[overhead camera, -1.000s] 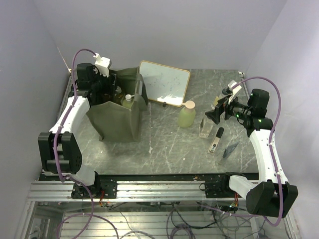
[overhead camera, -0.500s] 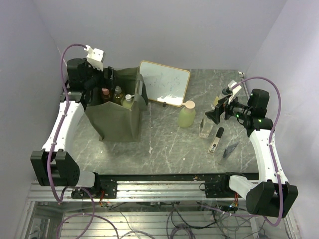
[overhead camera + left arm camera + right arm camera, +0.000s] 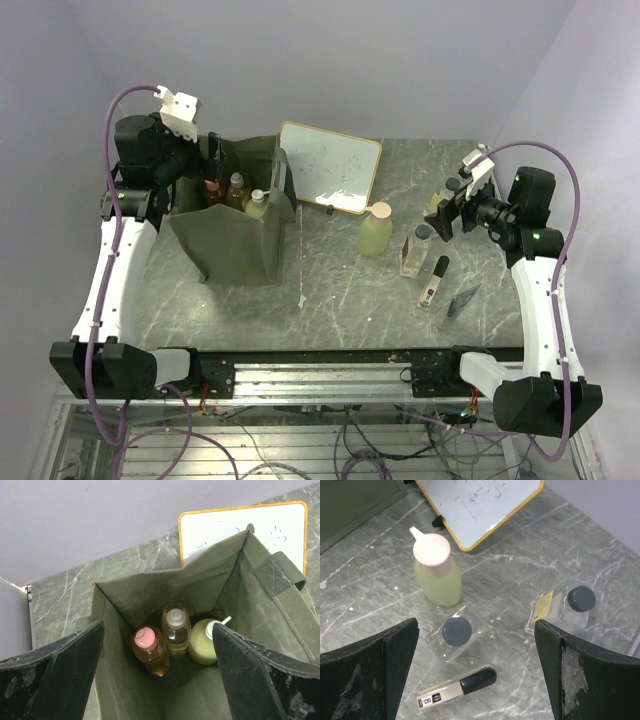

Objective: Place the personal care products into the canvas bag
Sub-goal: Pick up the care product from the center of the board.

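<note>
Left wrist and top external show pink-capped orange bottle [image 3: 151, 652] inside canvas bag [image 3: 220, 575].

Bag: your boxy olive-green canvas bag [image 3: 235, 240] stands upright at the left of the grey marble table [image 3: 330, 290], mouth open.
Inside it: you can see a yellow-green bottle with a white pump [image 3: 257, 203] and an amber bottle [image 3: 236, 186].
Left gripper [image 3: 207, 162]: hangs over the bag's far left rim.
On the table: a green bottle with a pink cap [image 3: 375, 230], a clear bottle with a black cap [image 3: 415, 248] and a slim white tube with a black end [image 3: 433, 281].
Right gripper [image 3: 447, 213]: just beyond your clear bottle.
Board: a wood-framed whiteboard [image 3: 330, 167] sits beside the bag.
</note>
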`<act>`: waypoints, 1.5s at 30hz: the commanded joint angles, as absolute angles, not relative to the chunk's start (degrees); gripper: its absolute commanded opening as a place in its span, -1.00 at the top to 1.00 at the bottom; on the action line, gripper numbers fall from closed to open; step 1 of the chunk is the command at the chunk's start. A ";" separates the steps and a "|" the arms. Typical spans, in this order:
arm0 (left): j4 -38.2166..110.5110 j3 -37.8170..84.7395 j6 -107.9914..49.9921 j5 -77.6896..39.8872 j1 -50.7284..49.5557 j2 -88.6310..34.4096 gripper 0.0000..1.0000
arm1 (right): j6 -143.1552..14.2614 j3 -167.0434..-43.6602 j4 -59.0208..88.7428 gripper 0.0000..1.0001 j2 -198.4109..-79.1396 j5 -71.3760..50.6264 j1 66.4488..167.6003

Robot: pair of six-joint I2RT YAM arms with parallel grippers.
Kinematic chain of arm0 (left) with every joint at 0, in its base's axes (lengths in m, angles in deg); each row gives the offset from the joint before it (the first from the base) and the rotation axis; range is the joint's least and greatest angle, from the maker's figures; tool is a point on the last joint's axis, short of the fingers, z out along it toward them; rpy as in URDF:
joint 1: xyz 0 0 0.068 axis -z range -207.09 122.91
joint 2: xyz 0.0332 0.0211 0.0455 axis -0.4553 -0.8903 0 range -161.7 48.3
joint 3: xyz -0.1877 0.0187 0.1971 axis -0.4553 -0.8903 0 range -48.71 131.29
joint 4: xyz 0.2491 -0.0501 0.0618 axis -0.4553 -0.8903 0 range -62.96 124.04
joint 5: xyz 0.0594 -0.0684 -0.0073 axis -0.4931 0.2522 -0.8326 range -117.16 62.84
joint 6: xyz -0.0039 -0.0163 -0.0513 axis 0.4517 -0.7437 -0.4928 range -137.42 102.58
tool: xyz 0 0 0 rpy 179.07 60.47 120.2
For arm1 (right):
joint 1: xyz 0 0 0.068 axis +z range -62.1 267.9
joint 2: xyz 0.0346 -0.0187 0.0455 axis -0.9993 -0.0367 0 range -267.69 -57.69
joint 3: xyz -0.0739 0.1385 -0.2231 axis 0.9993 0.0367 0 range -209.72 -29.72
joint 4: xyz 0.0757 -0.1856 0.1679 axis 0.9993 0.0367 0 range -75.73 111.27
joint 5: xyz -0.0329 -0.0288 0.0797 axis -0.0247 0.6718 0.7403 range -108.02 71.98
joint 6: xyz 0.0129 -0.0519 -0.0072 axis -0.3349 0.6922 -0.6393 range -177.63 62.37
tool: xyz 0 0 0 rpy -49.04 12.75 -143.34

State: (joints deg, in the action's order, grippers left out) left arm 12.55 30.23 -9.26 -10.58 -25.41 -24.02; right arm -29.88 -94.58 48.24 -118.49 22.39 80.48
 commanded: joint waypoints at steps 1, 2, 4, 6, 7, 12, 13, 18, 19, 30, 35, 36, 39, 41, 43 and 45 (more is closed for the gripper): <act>9.33 30.73 -9.03 -11.47 -25.55 -21.58 -0.99 | -29.56 -96.01 54.37 -1.00 -118.77 18.86 80.65; 9.11 30.56 -9.07 -11.49 -25.59 -21.25 -0.99 | -30.07 -96.62 55.37 -1.00 -119.30 18.12 80.84; 9.19 30.00 -9.08 -11.56 -25.53 -20.38 -0.99 | -31.19 -98.30 58.04 -0.96 -120.97 16.12 81.83; 9.81 29.05 -9.07 -11.52 -25.58 -19.57 -0.99 | -31.56 -99.16 60.19 -0.91 -122.62 13.44 84.28; 10.16 28.65 -9.14 -11.68 -25.54 -19.22 -0.98 | -32.66 -98.78 60.00 -0.90 -123.09 11.16 86.09; 9.30 28.26 -8.94 -11.84 -25.52 -18.56 -0.99 | -32.95 -94.22 56.35 -0.95 -123.55 0.48 95.74; 9.07 28.22 -8.79 -11.96 -25.52 -18.43 -0.99 | -31.32 -93.76 56.35 -0.99 -123.77 0.59 95.81; 8.41 27.63 -7.89 -12.47 -25.53 -17.67 -0.99 | -22.77 -91.52 54.93 -1.00 -122.61 1.51 95.90; 8.22 27.59 -7.80 -12.48 -25.57 -17.55 -0.99 | -21.16 -91.68 55.44 -1.00 -122.63 1.87 95.89; 7.19 27.88 -7.75 -11.06 -25.51 -18.02 -0.98 | -0.83 -95.29 66.62 -1.00 -127.15 5.32 95.70; 6.80 28.37 -7.71 -11.47 -25.55 -18.75 -0.98 | 3.85 -97.82 69.92 -1.00 -130.78 6.43 94.04; 6.85 28.37 -7.75 -11.60 -25.53 -18.77 -0.99 | 4.52 -98.42 70.24 -1.00 -131.55 6.69 93.43; 6.95 28.24 -7.88 -11.74 -25.51 -19.10 -0.99 | 6.55 -99.71 71.09 -1.00 -133.28 6.94 92.05; 7.12 28.27 -8.01 -11.74 -25.55 -19.22 -0.99 | 7.74 -100.34 71.49 -1.00 -134.27 7.24 91.34; 7.23 28.31 -8.23 -11.72 -25.52 -19.57 -0.99 | 9.08 -101.13 72.52 -1.00 -135.46 8.00 91.15; 7.24 28.44 -8.36 -11.81 -25.51 -19.84 -0.99 | 10.22 -102.41 73.88 -1.00 -137.21 8.70 91.08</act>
State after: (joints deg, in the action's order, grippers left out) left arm 7.17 27.71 -8.23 -11.48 -25.41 -19.34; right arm 6.03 -99.52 70.51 -134.97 6.45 91.47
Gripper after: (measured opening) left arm 0.993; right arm 0.999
